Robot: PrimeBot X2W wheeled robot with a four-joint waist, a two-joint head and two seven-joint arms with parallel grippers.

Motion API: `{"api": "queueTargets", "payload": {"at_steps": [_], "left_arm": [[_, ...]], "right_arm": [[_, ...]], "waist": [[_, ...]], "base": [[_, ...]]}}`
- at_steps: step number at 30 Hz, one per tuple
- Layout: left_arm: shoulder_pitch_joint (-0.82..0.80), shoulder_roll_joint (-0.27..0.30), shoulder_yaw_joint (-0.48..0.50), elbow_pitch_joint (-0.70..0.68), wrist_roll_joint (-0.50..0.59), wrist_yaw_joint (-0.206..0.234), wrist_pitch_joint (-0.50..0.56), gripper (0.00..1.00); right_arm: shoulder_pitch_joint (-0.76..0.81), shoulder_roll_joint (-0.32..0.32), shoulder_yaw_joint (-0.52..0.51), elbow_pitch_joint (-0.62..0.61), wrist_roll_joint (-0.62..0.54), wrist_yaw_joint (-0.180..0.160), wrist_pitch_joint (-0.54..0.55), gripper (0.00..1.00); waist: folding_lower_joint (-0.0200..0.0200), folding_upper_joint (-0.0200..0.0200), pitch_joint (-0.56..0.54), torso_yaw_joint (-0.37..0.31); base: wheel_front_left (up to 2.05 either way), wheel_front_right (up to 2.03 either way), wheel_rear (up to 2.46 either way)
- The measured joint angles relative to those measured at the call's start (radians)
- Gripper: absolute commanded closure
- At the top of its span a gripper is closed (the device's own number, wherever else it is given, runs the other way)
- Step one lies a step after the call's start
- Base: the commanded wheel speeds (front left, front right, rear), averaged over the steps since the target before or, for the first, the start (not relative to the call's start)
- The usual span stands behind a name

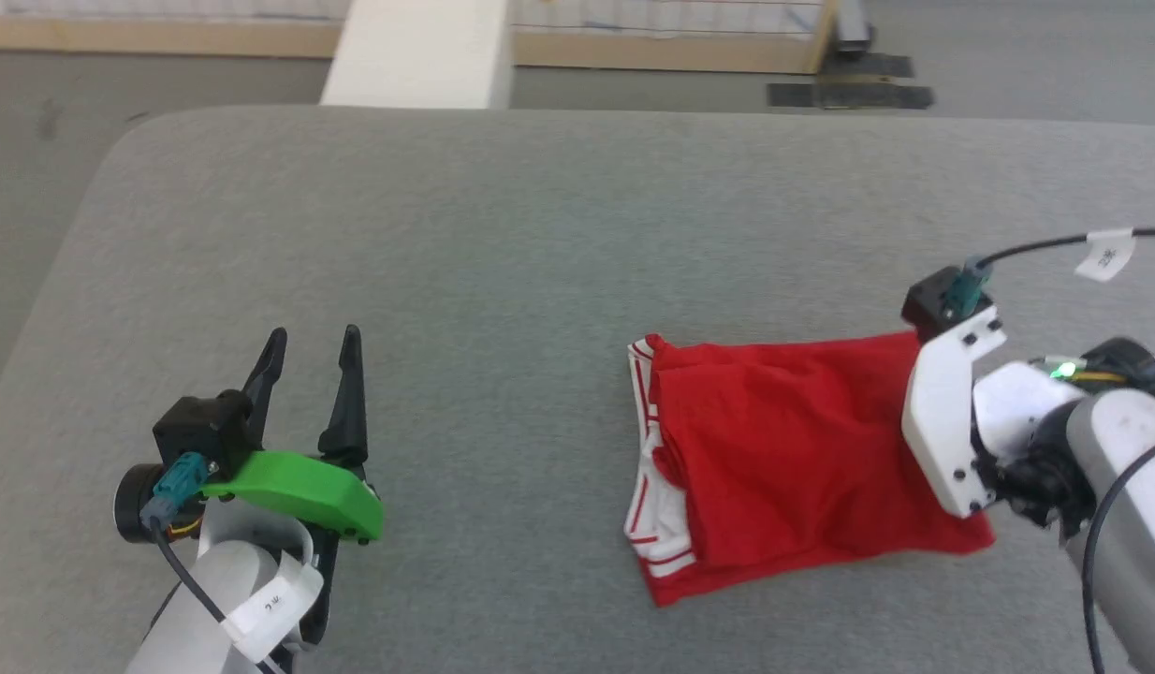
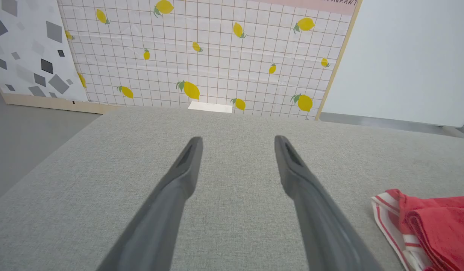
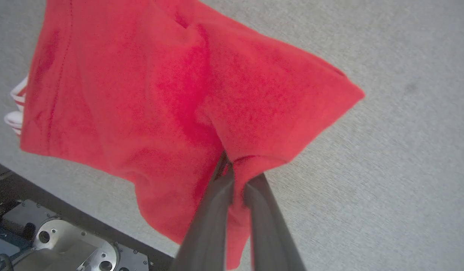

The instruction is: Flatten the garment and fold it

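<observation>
bright even light, soft shadows; wrist views distorted, slightly blurred.

The shirt was soft red cloth, matt and creased, with white-and-red striped trim along its nine o'clock edge. The table under it wore grey woven cloth, rough-grained and dull. The left gripper had fingers of dark, smooth, matt plastic; the right gripper looked the same. A green cover on the left wrist was smooth plastic with a slight sheen, and a white bracket on the right wrist was smooth plastic too. At seven o'clock in the right wrist view sat a plate of bare, dull-shining metal. The lemon-printed panel looked like matt creased paper, with a frame of pale wood.
</observation>
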Motion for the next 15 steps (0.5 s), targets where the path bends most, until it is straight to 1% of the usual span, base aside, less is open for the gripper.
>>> {"api": "queueTargets", "payload": {"at_steps": [4, 7, 11, 15], "left_arm": [[-0.011, 0.005, -0.004, -0.012, 0.001, 0.001, 0.002, 0.00], [-0.040, 0.010, -0.011, -0.026, 0.007, 0.001, 0.018, 0.00], [-0.095, 0.031, -0.013, -0.052, 0.020, 0.002, 0.047, 0.00], [-0.134, 0.059, -0.012, -0.088, 0.047, 0.014, 0.079, 0.00]], "right_arm": [[-0.064, -0.020, 0.002, 0.026, 0.007, 0.000, -0.004, 1.00], [-0.110, -0.033, -0.009, 0.063, 0.008, 0.000, -0.028, 1.00], [-0.177, -0.044, -0.055, 0.132, 0.002, 0.000, -0.077, 1.00], [-0.216, -0.061, -0.131, 0.202, -0.022, 0.000, -0.116, 1.00]], "waist": [[0.0000, 0.0000, -0.006, -0.079], [0.0000, 0.0000, 0.002, -0.143], [0.0000, 0.0000, 0.037, -0.230], [0.0000, 0.0000, 0.100, -0.288]], "base": [[0.00, 0.00, 0.00], [0.00, 0.00, 0.00], [0.00, 0.00, 0.00], [0.00, 0.00, 0.00]]}}
